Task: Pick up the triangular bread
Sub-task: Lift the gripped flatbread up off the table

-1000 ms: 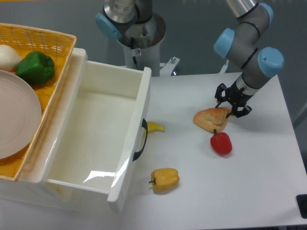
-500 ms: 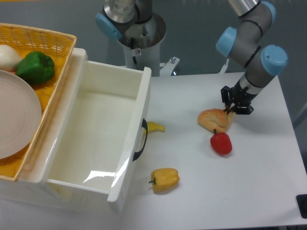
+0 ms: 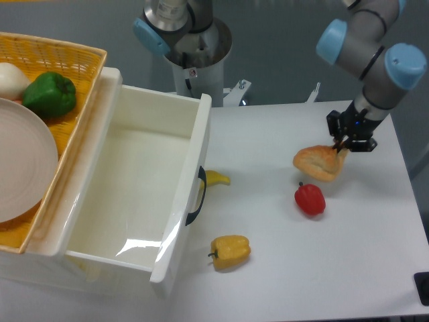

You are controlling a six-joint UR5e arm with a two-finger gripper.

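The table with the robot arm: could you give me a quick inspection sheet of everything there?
Surface: white table, bare patches clean.
Job's thing: golden-brown triangular bread, held by one edge, apparently lifted and tilted.
Clutter: red pepper just below the bread; yellow bell pepper; small yellow banana-like piece beside the white open drawer.
Gripper: black two-finger gripper shut on the bread's right edge.
Cables: nothing seen.
Surroundings: yellow woven basket holding a green pepper, a pale plate and a white round item; grey robot base behind.
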